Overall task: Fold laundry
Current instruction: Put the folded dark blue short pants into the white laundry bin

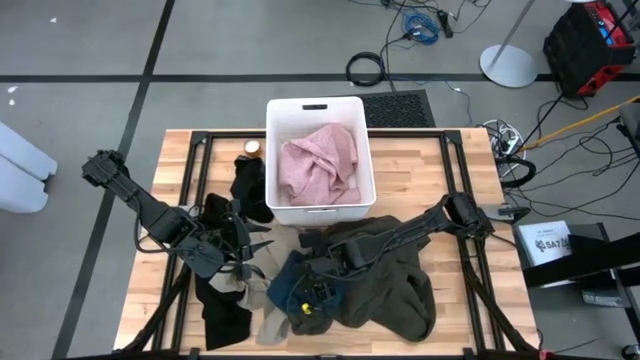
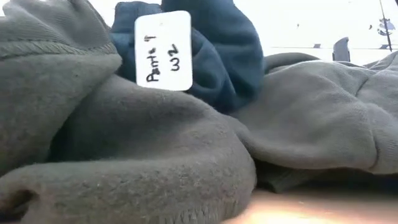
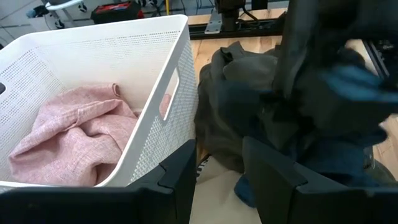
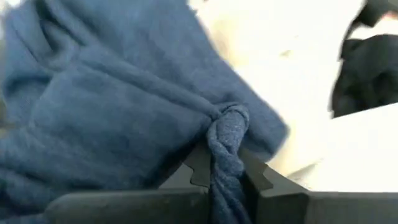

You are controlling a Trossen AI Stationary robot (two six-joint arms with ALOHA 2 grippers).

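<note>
The laundry lies in a heap on the near half of the table. A large olive-grey garment (image 1: 395,275) spreads at the right. A navy blue garment (image 1: 300,285) with a white tag (image 2: 163,51) lies on its left edge. A black piece (image 1: 225,310) and a beige piece (image 1: 272,325) lie near the front edge. A pale pink garment (image 1: 320,165) sits inside the white bin (image 1: 272,150). My right gripper (image 1: 318,285) is shut on the navy garment. My left gripper (image 3: 217,168) hovers open near the bin's left near corner, with nothing between its fingers. My right gripper pinches a bunched-up fold of the navy garment (image 4: 227,134) between its two fingers. It comes slanting down from the table's right side. The cloth is gathered into a twisted ridge at the fingertips, and the rest of the garment spreads out beyond them on the heap.
Another black garment (image 1: 250,185) lies against the bin's left wall, beside a small round object (image 1: 252,148). Black frame rails (image 1: 190,180) run along the table's sides. Bare wood shows at the table's far right (image 1: 450,160).
</note>
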